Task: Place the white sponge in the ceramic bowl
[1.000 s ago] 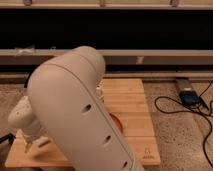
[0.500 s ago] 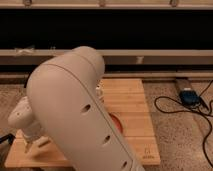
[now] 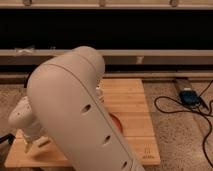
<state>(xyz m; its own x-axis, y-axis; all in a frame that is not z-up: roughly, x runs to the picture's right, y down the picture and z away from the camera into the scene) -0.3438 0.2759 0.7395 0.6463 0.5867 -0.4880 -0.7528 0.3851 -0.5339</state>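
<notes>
Hanging low at the left, over the end of the wooden board (image 3: 131, 95), the gripper (image 3: 33, 144) is not letting me tell whether it is released or grasping something. The white sponge is not showing anywhere, and I am guessing that the big pale arm (image 3: 75, 110) is covering it. This is making a blind drop the main risk, with the sponge landing on the rim or the board. Just right of the arm only a thin orange-brown edge of the ceramic bowl (image 3: 116, 123) is peeking out, so its inside is staying hidden.
</notes>
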